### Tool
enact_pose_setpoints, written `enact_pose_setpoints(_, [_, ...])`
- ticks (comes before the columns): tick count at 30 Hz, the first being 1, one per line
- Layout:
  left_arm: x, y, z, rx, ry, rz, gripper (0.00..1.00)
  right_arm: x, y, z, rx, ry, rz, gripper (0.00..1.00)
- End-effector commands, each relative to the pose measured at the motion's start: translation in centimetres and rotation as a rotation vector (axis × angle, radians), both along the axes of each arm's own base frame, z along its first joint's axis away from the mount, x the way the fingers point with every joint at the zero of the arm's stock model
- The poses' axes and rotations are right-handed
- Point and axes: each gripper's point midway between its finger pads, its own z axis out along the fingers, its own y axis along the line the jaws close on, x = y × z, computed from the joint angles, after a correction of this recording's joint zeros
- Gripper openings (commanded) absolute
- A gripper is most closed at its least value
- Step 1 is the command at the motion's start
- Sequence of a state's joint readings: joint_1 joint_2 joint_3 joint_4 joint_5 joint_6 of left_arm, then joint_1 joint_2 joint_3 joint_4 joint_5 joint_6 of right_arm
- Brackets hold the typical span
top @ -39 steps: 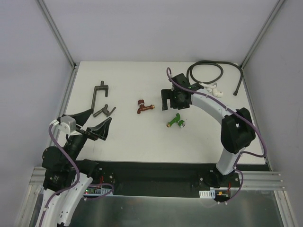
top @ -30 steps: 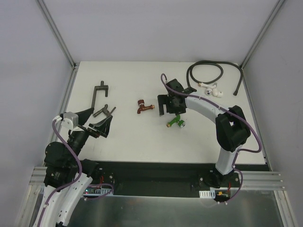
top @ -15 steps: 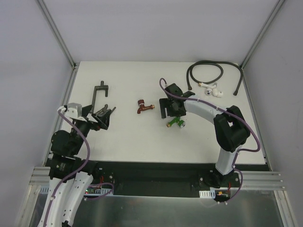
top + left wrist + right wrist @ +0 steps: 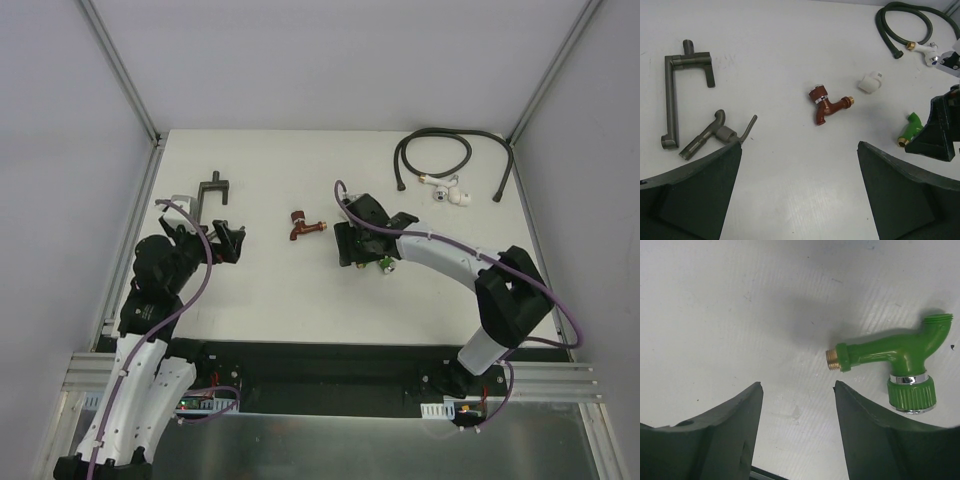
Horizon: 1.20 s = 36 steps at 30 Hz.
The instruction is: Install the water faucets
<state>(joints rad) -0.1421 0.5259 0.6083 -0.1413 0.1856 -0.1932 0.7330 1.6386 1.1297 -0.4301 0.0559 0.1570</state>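
On the worktop (image 4: pixel 270 290): green tap (image 4: pixel 880 350), red tap (image 4: pixel 826 105) loose, neither installed.
Right fingers (image 4: pixel 705 440): spread, green tap at 1 o'clock.
Left fingers (image 4: pixel 690 200): spread, empty.

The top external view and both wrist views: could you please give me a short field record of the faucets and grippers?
green plastic faucet: lying flat on white table, ungripped
dark red faucet: lying flat mid-table, untouched
right gripper: open, green plastic faucet just ahead of its fingertips
left gripper: open, empty
installed: neither faucet
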Motion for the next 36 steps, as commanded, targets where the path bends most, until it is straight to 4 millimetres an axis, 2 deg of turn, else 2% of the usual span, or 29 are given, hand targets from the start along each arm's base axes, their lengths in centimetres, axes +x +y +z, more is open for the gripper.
enact_pose_setpoints(1, [-0.7,-0.6,2.2,-0.018,-0.073,-0.044,0.99,1.4,0.6,0.9,0.013,-0.075,-0.041,0.61])
enact_pose_setpoints(5, [-1.8,-0.7,3.7,-0.037,-0.136,-0.059,0.99,2.9,0.1,-0.2,-0.049,-0.110,-0.058,0.60])
enact_pose_setpoints(9, [-2.4,-0.5,4.5,-0.039,-0.175,-0.049,0.99,4.1,1.1,0.0,-0.045,-0.135,-0.038,0.60])
enact_pose_setpoints(12, [-2.7,-0.3,4.9,-0.040,-0.192,-0.044,0.99,3.9,1.7,-1.0,-0.046,-0.101,-0.019,0.60])
enact_pose_setpoints(16, [-2.8,-0.4,5.1,-0.041,-0.199,-0.046,0.99,2.0,1.4,-2.6,-0.036,-0.019,-0.007,0.60])
enact_pose_setpoints(19, [-2.8,-0.5,5.2,-0.042,-0.198,-0.055,0.99,0.4,0.8,-2.0,-0.004,0.003,-0.003,0.60])
enact_pose_setpoints(20, [-2.7,-0.5,5.2,-0.042,-0.198,-0.053,0.99,-0.8,0.1,-2.7,-0.014,0.031,-0.002,0.60])
enact_pose_setpoints(22, [-2.7,-0.5,5.1,-0.041,-0.195,-0.052,0.99,-2.0,-0.8,-2.1,-0.011,0.034,-0.002,0.61])
enact_pose_setpoints(23, [-2.7,-0.4,5.1,-0.041,-0.195,-0.049,0.99,-2.7,-1.8,-2.6,-0.033,0.047,-0.008,0.61])
enact_pose_setpoints(27, [-2.5,-0.3,5.0,-0.040,-0.189,-0.044,0.99,-4.6,-4.3,-2.4,-0.071,0.044,-0.025,0.61])
enact_pose_setpoints(32, [-2.3,-0.3,4.8,-0.039,-0.178,-0.045,0.99,-4.7,-4.9,-0.1,-0.039,-0.033,-0.011,0.61])
enact_pose_setpoints(36, [-2.2,-0.2,4.6,-0.038,-0.170,-0.041,0.99,-3.8,-6.4,0.6,-0.104,-0.098,0.012,0.61])
